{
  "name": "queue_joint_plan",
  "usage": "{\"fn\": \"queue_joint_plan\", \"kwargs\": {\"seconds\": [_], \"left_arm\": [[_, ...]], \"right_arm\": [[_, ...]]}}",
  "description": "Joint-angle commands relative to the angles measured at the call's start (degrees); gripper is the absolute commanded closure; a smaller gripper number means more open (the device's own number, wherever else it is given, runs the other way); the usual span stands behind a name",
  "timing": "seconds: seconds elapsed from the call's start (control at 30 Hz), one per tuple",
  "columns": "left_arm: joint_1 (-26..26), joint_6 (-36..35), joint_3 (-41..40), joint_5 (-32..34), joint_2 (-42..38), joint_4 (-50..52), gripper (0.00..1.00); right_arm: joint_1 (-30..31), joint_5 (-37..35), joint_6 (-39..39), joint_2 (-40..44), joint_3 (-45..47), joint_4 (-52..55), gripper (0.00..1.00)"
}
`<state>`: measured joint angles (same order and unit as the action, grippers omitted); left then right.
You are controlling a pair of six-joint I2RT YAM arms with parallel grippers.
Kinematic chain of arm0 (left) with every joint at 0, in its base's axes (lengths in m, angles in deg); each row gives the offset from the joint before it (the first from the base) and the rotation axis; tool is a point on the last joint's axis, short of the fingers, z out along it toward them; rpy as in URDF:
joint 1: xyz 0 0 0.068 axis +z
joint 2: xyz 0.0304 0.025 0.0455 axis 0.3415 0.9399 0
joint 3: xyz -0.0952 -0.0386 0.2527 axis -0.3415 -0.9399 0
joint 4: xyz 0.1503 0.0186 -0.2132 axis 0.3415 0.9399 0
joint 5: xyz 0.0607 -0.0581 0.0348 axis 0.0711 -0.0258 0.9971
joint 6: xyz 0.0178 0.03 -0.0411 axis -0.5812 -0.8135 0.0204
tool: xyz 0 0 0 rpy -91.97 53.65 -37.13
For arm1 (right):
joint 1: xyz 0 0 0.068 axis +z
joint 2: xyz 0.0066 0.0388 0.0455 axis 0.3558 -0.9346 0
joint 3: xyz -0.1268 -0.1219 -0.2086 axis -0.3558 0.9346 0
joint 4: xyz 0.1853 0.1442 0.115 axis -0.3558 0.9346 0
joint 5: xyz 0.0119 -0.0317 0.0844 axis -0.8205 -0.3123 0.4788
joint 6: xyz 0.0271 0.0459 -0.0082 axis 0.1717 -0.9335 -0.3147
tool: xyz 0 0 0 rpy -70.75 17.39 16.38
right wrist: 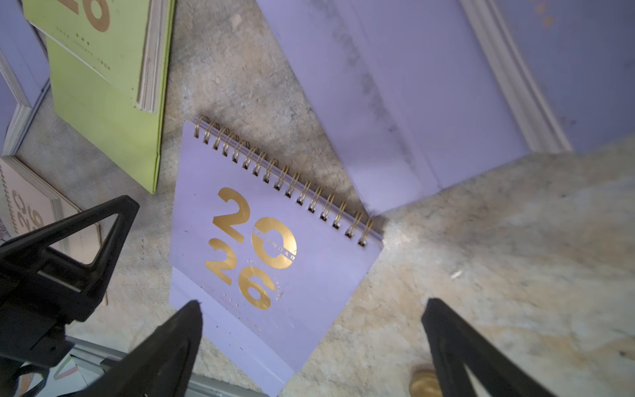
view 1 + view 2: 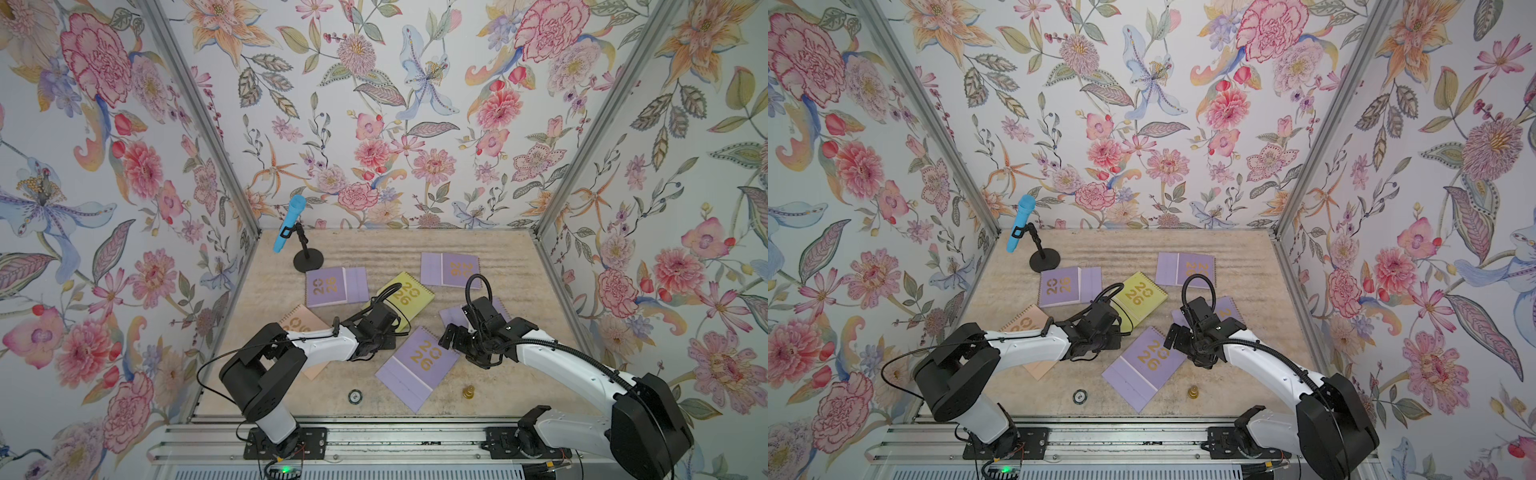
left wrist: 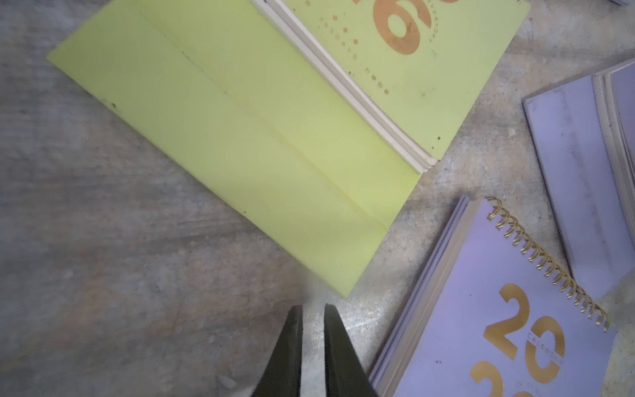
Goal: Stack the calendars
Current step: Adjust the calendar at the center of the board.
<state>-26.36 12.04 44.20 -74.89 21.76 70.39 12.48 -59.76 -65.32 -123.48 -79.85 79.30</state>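
**A:** Across the beige table (image 2: 478, 249), what takes up the most room?

**B:** Both arms, reaching in from the near edge. The left gripper (image 3: 313, 309) hangs over bare table between the yellow-green calendar (image 3: 240, 154) and the near lilac calendar (image 3: 498, 326). Its fingers are all but pressed together, with nothing between them.

**A:** And the right gripper (image 1: 312, 302)?

**B:** Spread wide and empty, above the near lilac calendar's cover (the gold "2026" reads clearly in the right wrist view).

**A:** Where do the calendars lie?

**B:** Flat and scattered. The near lilac calendar sits near centre, and the yellow-green calendar lies just beyond it. The far-left lilac calendar (image 2: 332, 286) lies left of that, near the stand's base, and the far-right lilac calendar (image 2: 451, 270) lies towards the back. A fourth lilac calendar (image 2: 451, 318) is partly hidden beneath the right arm. The peach calendar (image 2: 299, 322) lies at the left, largely under the left arm.

**A:** Anything smaller?

**B:** A blue microphone (image 2: 289, 224) on a black stand (image 2: 308, 262) in the far left corner. A small round disc (image 2: 354, 397) and a little gold piece (image 2: 468, 391) sit by the near edge.
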Motion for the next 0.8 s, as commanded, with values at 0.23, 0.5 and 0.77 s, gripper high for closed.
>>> {"fn": "queue_joint_plan", "kwargs": {"seconds": [0.23, 0.5, 0.77], "left_arm": [[-2.10, 2.79, 0.54, -3.17, 2.70, 0.57, 0.88], [-2.98, 4.11, -0.38, -3.52, 2.76, 2.14, 0.89], [-3.42, 6.18, -2.17, -4.98, 1.42, 1.59, 0.90]], "right_arm": [[0.69, 2.70, -3.62, -1.14, 4.86, -5.80, 0.01], [1.12, 6.22, -5.15, -3.25, 7.09, -12.41, 0.01], [1.40, 7.61, -4.48, -8.01, 4.98, -15.65, 0.01]]}}
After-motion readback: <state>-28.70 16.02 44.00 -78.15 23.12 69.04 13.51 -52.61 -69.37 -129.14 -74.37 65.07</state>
